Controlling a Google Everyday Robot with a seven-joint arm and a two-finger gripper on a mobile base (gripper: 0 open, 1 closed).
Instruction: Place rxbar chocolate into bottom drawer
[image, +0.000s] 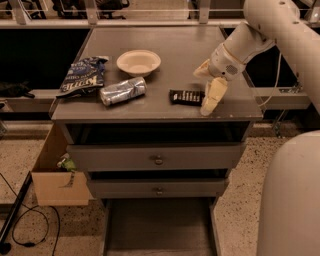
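Note:
The rxbar chocolate (186, 96), a small flat black wrapper with white lettering, lies on the grey cabinet top (175, 45) near its front edge. My gripper (206, 86) hangs over the top just right of the bar. It is open and empty, with one cream finger (212, 96) at the bar's right end and the other higher up behind it. The bottom drawer (157, 225) is pulled out at the foot of the cabinet and its grey floor is bare.
On the top lie a crushed silver can (122, 91), a dark-blue chip bag (82, 76) and a cream bowl (138, 62). Two upper drawers with round knobs (158, 160) are a little ajar. A cardboard box (55, 175) stands left of the cabinet; the robot's white body (290, 200) is at right.

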